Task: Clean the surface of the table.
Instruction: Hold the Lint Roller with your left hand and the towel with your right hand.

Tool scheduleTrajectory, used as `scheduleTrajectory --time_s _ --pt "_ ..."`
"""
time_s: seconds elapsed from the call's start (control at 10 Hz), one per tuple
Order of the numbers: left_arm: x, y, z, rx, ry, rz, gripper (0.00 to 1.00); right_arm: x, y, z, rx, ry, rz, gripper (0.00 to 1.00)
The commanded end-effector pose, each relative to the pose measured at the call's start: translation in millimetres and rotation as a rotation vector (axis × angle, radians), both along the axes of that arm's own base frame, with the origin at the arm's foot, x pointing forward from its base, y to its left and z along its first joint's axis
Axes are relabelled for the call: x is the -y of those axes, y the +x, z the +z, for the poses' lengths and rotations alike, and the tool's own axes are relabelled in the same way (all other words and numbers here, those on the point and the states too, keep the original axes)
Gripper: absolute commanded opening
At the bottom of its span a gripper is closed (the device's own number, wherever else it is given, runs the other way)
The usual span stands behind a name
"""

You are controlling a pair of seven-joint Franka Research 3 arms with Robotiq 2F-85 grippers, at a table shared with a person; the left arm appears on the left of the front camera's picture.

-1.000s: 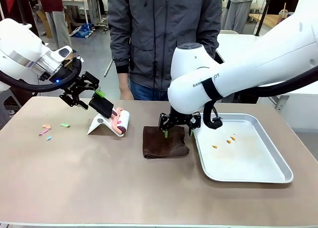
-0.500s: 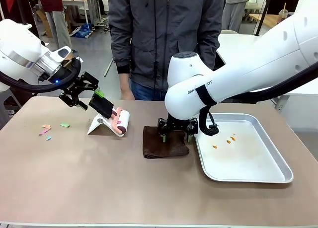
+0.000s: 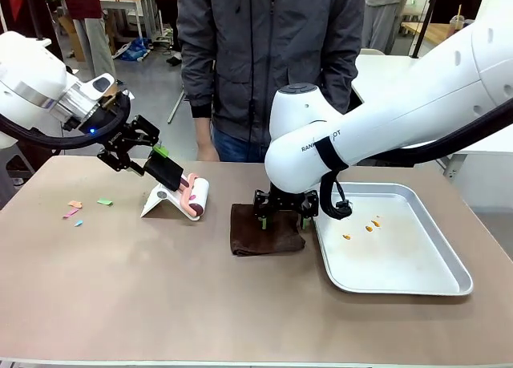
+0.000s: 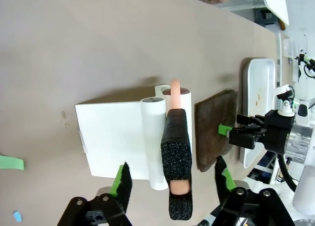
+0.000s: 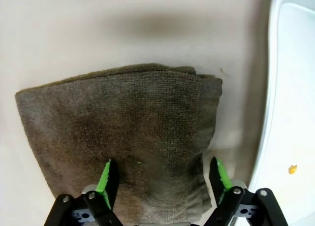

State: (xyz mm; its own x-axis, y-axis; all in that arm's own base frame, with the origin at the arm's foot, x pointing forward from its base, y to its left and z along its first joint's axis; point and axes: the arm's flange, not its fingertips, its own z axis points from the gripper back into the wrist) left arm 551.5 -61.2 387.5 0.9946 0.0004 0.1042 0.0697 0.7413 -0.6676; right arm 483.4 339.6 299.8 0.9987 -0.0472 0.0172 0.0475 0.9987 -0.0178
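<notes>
Brown cloth (image 3: 267,230) at counter (image 3: 160,288) middle: poising spread right fingers (image 5: 107,179) over it, likely closing next; left fingers (image 4: 121,181) gaping around roller handle (image 4: 176,147).

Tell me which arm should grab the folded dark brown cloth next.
Right: the right gripper, open, hangs directly over the folded dark brown cloth; the left gripper is straddling the white lint roller's handle.

Your table (image 3: 160,288) is a big rectangular one with a smooth, matte beige-brown top and a thin pale edge, lying flat across the whole front view. Over at 9 o'clock it's got a few small coloured scraps (image 3: 76,210) on it.
</notes>
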Motion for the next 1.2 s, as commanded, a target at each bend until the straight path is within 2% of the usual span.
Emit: scheduleTrajectory --time_s 0.0,0.1,0.2,0.3,0.4,0.5,1.1 --pt "-1.5 1.6 -0.6 0.029 -0.03 -0.009 0.0 -5.5 1.1 0.4 0.0 0.005 -0.047 0.4" --pt "-2.2 2.1 -0.7 0.036 -0.03 -0.005 0.0 -4.8 1.6 -0.7 -0.017 0.003 -0.049 0.0" --pt "-1.9 2.3 -0.5 0.039 -0.031 -0.004 0.0 -4.4 1.6 -1.3 -0.023 0.003 -0.049 0.36" --pt "-1.9 2.2 -0.3 0.042 -0.031 -0.006 0.12 -4.0 1.5 -1.4 -0.027 0.003 -0.048 0.0" --pt "-2.1 1.9 -0.1 0.046 -0.031 -0.004 0.02 -4.1 1.4 -1.2 -0.029 0.005 -0.046 0.0" --pt "-2.3 2.0 0.4 0.048 -0.03 -0.001 0.0 -4.2 2.0 -0.8 -0.029 0.005 -0.043 0.0" --pt "-2.0 -0.8 3.8 0.064 -0.04 0.007 0.0 -2.2 2.6 -2.3 -0.038 0.015 -0.042 0.0"
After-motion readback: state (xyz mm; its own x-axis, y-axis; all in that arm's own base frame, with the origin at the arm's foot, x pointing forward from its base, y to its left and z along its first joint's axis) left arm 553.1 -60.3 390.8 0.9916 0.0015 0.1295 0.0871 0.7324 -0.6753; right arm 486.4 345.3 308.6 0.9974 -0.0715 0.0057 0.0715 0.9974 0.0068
